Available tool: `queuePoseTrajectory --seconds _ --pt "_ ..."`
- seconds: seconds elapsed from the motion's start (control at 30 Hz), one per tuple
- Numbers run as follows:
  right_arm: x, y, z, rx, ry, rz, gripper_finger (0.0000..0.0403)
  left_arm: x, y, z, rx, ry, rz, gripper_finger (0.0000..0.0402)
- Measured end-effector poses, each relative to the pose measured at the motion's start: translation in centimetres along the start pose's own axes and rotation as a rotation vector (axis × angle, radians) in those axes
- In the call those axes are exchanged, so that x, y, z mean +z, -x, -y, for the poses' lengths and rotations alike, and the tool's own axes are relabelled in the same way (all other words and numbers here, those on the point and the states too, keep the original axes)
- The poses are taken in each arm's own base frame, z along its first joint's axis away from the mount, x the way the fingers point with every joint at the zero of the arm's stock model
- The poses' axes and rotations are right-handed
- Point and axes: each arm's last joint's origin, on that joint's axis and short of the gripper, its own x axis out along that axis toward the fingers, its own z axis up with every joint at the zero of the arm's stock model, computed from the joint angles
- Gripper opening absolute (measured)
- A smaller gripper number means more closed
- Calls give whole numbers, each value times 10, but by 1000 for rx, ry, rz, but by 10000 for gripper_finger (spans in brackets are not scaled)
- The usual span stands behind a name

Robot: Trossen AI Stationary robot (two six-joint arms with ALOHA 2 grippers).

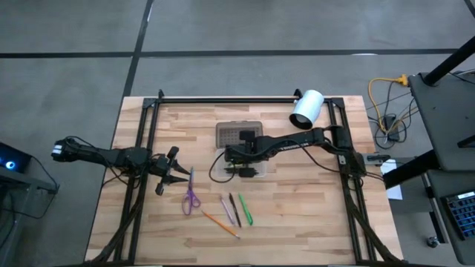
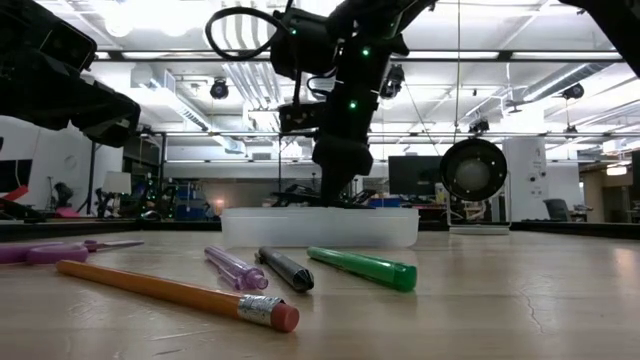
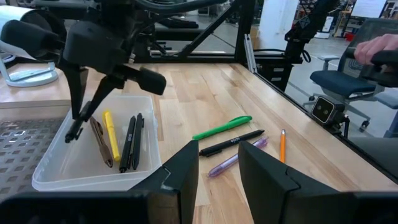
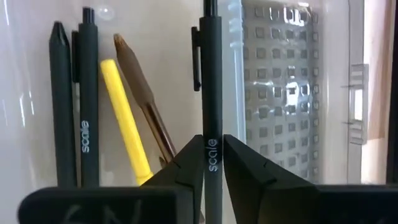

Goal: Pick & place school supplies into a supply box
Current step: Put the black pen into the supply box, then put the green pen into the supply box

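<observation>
Now your right gripper (image 4: 212, 163) is over the supply box (image 3: 140, 171), and its fingers press a dark pen (image 4: 211, 87) between them, roughly level above the box. Inside you see a yellow pen (image 4: 127, 121), a brown pen (image 4: 144, 102) and two dark pens (image 4: 74, 99). Your left gripper (image 1: 169, 172) waits open just beside the purple scissors (image 1: 191, 199). On the table (image 1: 312, 215) still lie the orange pencil (image 2: 170, 293), pink pen (image 2: 236, 268), black pen (image 2: 286, 268) and green pen (image 2: 362, 267).

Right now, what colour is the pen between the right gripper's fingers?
Black pen, white lettering; right wrist view shows it best.
</observation>
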Motion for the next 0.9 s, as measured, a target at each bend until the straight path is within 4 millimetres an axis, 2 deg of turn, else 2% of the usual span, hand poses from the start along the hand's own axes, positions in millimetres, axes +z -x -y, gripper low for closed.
queuePoseTrajectory --seconds 0.43,0.67,0.9 --pt "3 0 0 -1 -29 29 77 0 0 0 0 0 0 99" --pt "3 1 -3 4 -199 26 69 0 0 0 0 0 0 99" --pt "9 11 -7 35 -384 44 63 0 0 0 0 0 0 99"
